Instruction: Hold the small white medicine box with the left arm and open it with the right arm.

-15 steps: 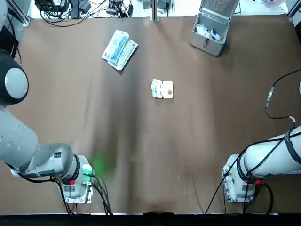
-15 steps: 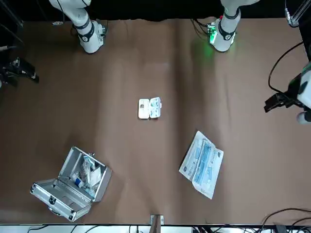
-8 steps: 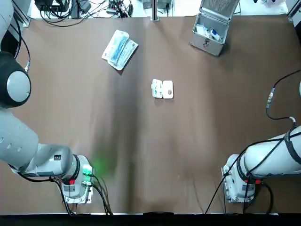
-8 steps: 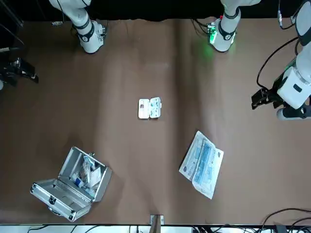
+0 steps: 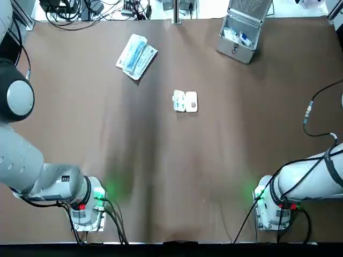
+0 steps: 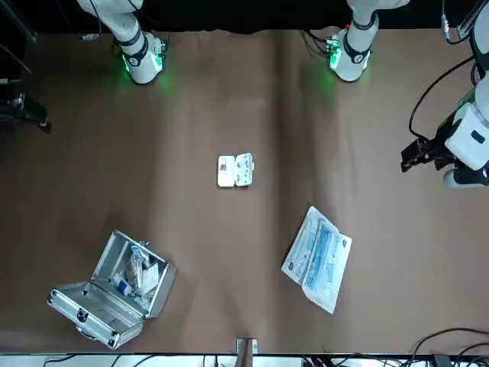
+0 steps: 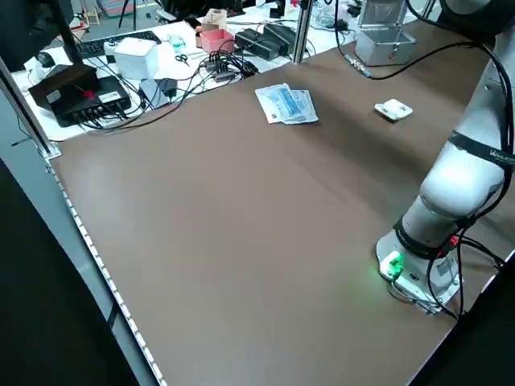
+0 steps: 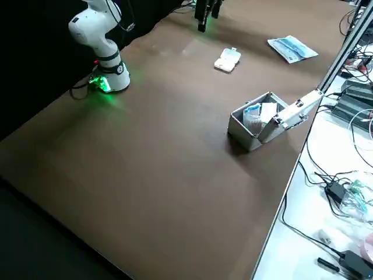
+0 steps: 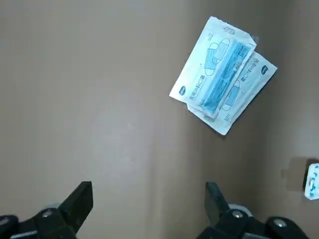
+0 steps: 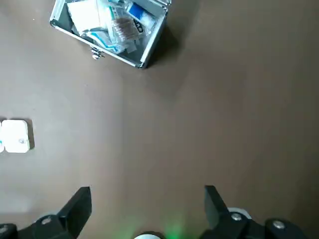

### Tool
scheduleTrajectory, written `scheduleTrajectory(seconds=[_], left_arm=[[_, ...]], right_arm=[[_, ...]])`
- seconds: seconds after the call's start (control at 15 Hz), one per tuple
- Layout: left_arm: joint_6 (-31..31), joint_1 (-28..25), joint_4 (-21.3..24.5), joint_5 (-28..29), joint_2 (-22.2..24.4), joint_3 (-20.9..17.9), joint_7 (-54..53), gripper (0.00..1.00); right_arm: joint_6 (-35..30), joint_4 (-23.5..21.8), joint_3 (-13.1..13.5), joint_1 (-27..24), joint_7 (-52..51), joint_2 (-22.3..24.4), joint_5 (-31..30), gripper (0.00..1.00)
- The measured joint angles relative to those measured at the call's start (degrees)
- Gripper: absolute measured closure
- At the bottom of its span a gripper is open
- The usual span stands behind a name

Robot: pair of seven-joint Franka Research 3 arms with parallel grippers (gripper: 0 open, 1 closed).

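Left gripper (image 9: 147,194) and right gripper (image 10: 147,195) gape empty, box (image 5: 185,101) far outside both jaws. It looks open already, so probably just park.

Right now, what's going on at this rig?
Nothing is being handled. The small white medicine box lies mid-table and seems to be opened flat, its two halves side by side. The left gripper hangs open, high over the mask packets' side. The right gripper hangs open over the side with the open metal case. Neither touches the box.
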State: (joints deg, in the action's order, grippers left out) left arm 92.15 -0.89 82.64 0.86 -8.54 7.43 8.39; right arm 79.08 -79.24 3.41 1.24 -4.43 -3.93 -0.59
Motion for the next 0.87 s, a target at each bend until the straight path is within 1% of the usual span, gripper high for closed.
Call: scheduleTrajectory(seconds=[0.4, 0.67, 0.87], left_arm=[[0.0, -0.2, -0.1, 0.0, 0.1, -0.3, -0.1, 0.00], [0.0, -2.5, -0.2, 0.0, 0.2, -0.4, -1.4, 0.00], [0.0, -2.6, -0.3, 0.0, 0.2, -0.3, -1.5, 0.00]], right_arm=[[0.0, -0.1, -0.3, -0.4, 0.0, 0.0, 0.0, 0.00], [0.0, -0.2, -0.5, -0.3, 0.0, 0.0, 0.0, 0.00], [0.0, -0.2, -0.5, -0.3, 0.0, 0.0, 0.0, 0.00]])
